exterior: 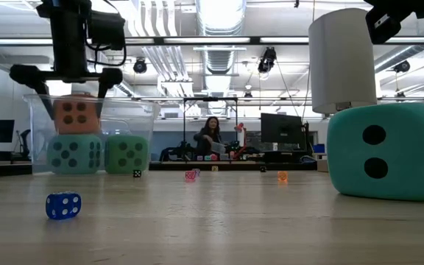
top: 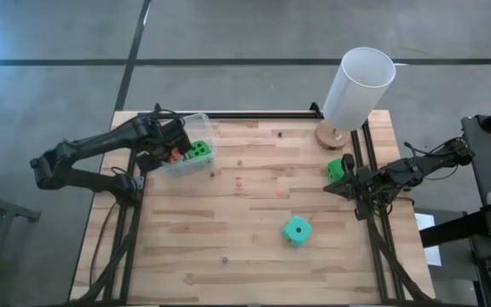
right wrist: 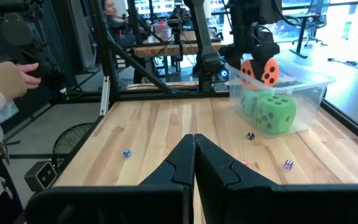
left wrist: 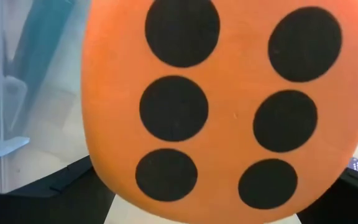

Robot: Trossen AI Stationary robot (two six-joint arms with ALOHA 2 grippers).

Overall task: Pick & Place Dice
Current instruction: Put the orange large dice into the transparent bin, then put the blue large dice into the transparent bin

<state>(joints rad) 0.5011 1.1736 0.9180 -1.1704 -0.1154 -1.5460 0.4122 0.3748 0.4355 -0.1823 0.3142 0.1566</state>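
Observation:
A clear tub (top: 199, 118) stands at the table's far left and holds a teal die (exterior: 72, 153) and a green die (exterior: 127, 153). An orange die (exterior: 76, 114) sits on the teal one, tilted in the right wrist view (right wrist: 263, 68). My left gripper (exterior: 76, 103) points down over the tub, open, with a finger on either side of the orange die. Another teal die (top: 297, 229) lies on the table at the near right, and a green die (top: 337, 166) lies by the right edge. Beside that green die waits my right gripper (right wrist: 194, 140), shut and empty. My left gripper comes from above with its two fingers (left wrist: 55, 186) spread beside the orange die's upper sides (exterior: 94, 107). Whether they touch the die I cannot tell. The die's underside rests on the teal die in the tub.
A tall white cylinder (top: 358, 89) on a round wooden foot stands at the far right. Several tiny dice lie scattered on the wood, one of them blue (exterior: 63, 205). A person's sleeve and hand (right wrist: 5, 81) show beyond the table's edge.

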